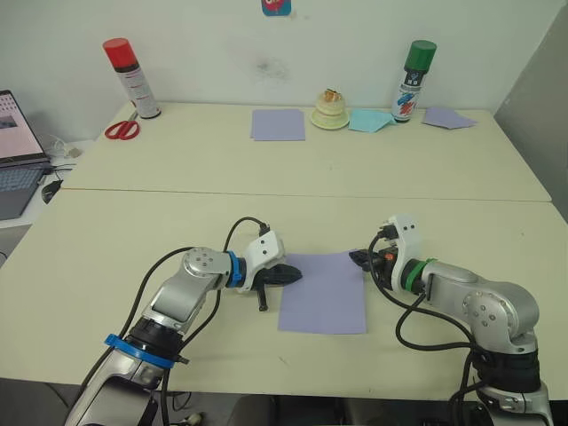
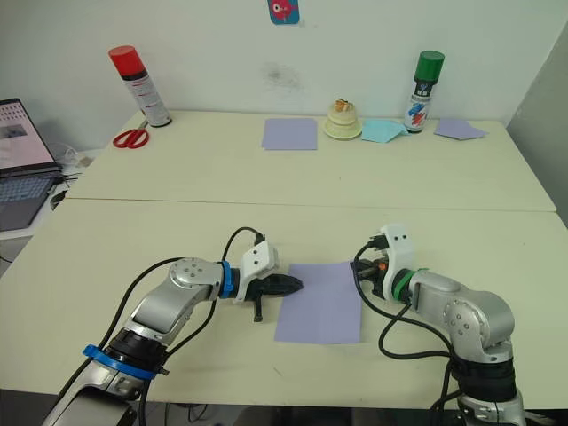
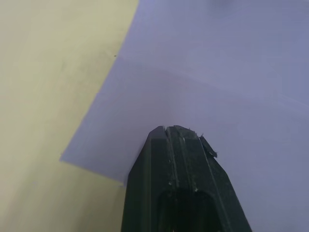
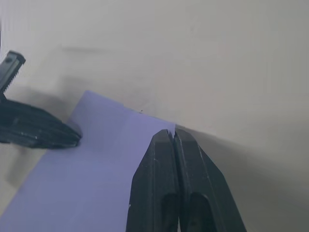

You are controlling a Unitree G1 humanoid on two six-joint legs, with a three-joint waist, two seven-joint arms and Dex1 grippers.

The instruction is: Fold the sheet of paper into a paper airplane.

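Note:
The lavender sheet of paper [image 1: 324, 293] lies flat on the near table, with a faint crease line across it in the left wrist view [image 3: 217, 72]. My left gripper [image 1: 293, 273] is shut, its tips resting on the sheet's left edge near the far corner [image 3: 176, 129]. My right gripper [image 1: 358, 258] is also shut, its tips at the sheet's far right corner [image 4: 173, 133]. The right wrist view shows the sheet [image 4: 96, 164] and the left gripper [image 4: 38, 130] at its other side. No paper airplane shape is in view.
On the far table stand a red spray can [image 1: 131, 78], red scissors [image 1: 122, 130], a second lavender sheet [image 1: 278, 124], a cream round object [image 1: 330, 112], pale blue paper [image 1: 370, 120], a green spray can [image 1: 413, 82] and a lavender scrap [image 1: 448, 117]. A laptop [image 1: 13, 151] sits left.

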